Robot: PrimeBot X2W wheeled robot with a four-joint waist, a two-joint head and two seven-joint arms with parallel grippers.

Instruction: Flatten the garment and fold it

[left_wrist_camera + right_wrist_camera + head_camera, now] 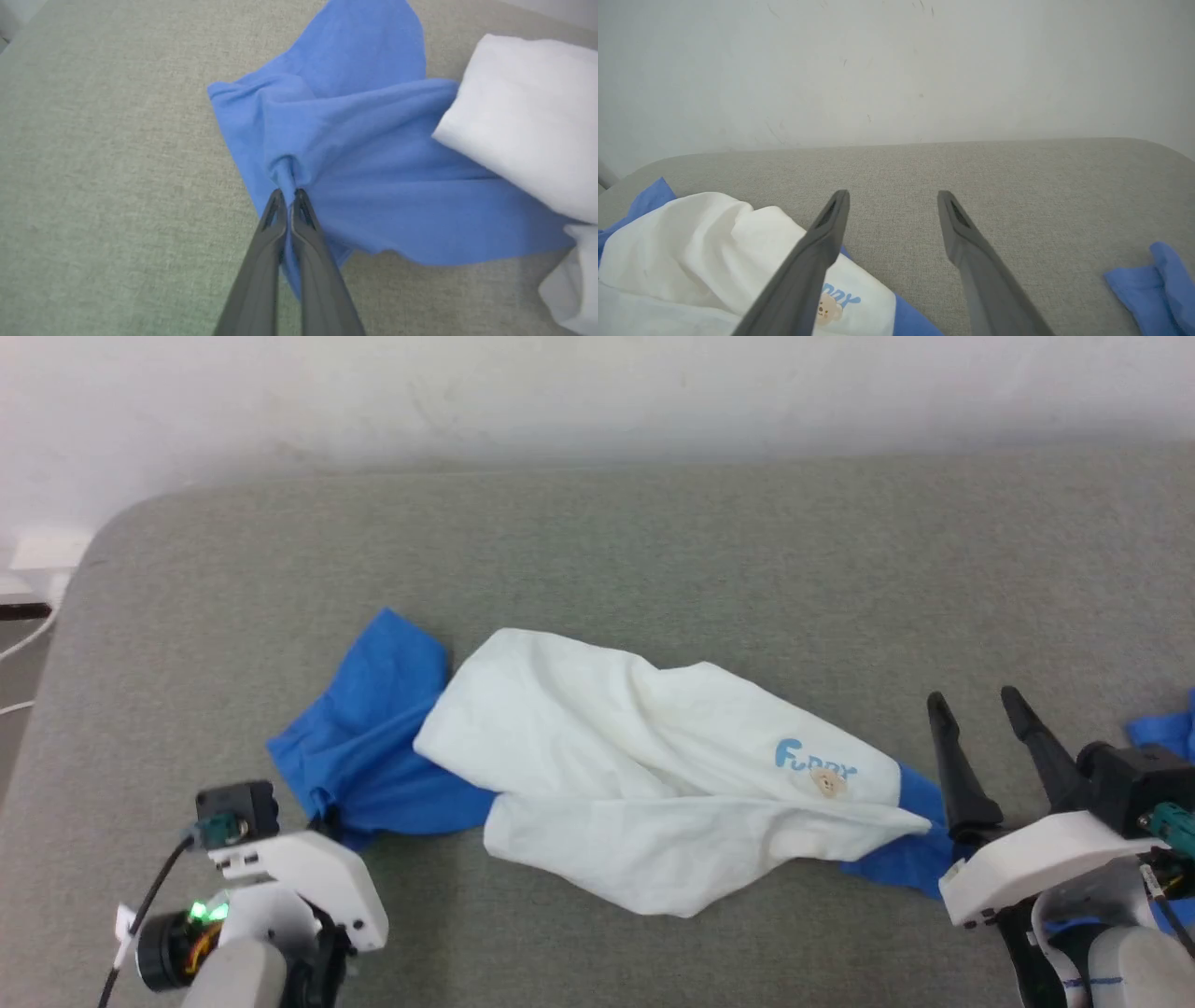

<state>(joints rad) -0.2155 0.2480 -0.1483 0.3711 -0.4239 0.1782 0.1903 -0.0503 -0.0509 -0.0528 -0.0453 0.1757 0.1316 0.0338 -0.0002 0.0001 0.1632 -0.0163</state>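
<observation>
Your left gripper [287, 193] is clamped on the shirt [607, 784]. The two fingers are pressed together, with a pinch of blue cloth bunched right at their tips. That pinch is at the near left end, in the blue sleeve [359, 728], which spreads out crumpled around the grip.

Your right gripper [971, 697] has its fingers spread wide with nothing between them. It sits at the shirt's right end, one finger over the blue edge there. You can't tell from here whether it touches the cloth.

The shirt lies in a rumpled, twisted band across the middle of the grey padded surface [653, 551], running left to right. The white body is heaped in folds in the centre. The blue lettering [814, 761] and little tan bear [827, 784] face up near the right end.

There's some blue cloth just beyond your right gripper, at the right edge. Whether it joins the shirt is not clear.

The surface has a rounded far-left corner. Behind it is a plain white wall [560, 392], lightly scuffed. A white cable [23, 649] trails off past the left edge.
</observation>
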